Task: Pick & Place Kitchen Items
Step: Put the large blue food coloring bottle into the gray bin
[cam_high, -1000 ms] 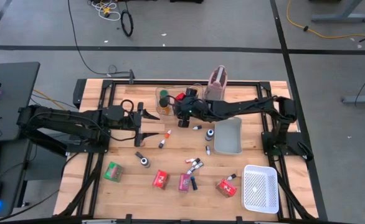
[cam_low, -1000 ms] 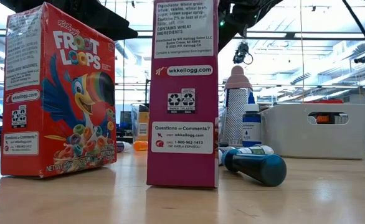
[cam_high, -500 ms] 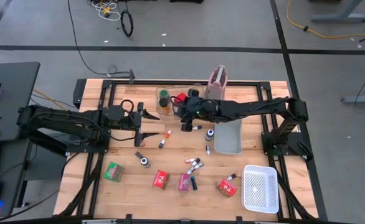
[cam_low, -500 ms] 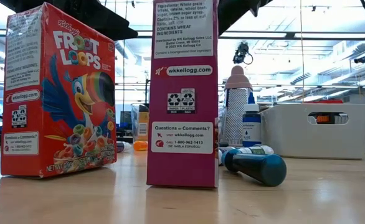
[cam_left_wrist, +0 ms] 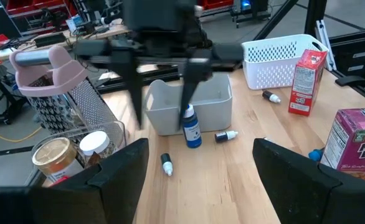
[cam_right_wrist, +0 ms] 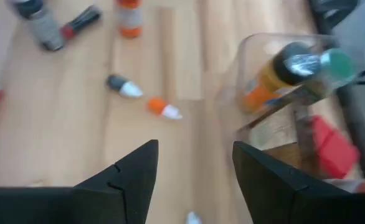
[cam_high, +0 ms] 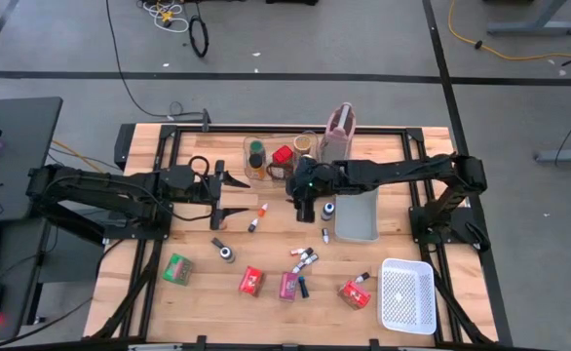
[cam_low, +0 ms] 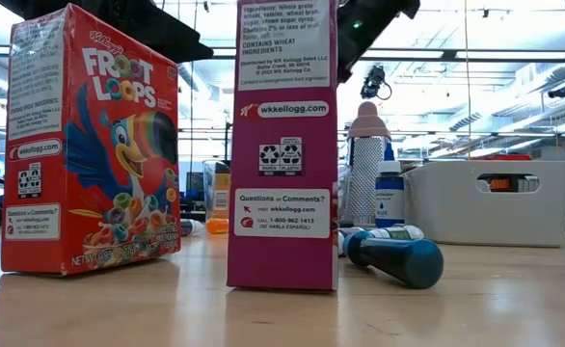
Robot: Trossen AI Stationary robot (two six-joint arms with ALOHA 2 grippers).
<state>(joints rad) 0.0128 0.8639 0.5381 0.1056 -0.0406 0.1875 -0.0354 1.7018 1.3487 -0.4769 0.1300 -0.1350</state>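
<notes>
My right gripper (cam_high: 303,206) hangs open over the middle of the table, beside the grey tray (cam_high: 357,226). In the left wrist view it (cam_left_wrist: 161,102) hovers above an upright blue bottle (cam_left_wrist: 192,128) that stands on its base. My left gripper (cam_high: 235,195) waits open to the left of the orange-capped bottles (cam_high: 260,210). Red (cam_high: 251,281), pink (cam_high: 288,285) and green (cam_high: 177,268) packets stand along the near side, with small bottles (cam_high: 305,256) lying between them. Jars (cam_right_wrist: 294,68) sit in the clear bin (cam_high: 266,156).
A white mesh basket (cam_high: 407,295) sits at the near right corner and a pink-handled grater (cam_high: 341,127) by the far edge. A Froot Loops box (cam_low: 90,145), a pink box (cam_low: 287,145) and a lying teal bottle (cam_low: 398,258) fill the low view.
My right gripper has moved away from the clear bin, toward the near edge and a little to the right, and now hangs over the bottles beside the grey tray. The things on the table lie where they did.
</notes>
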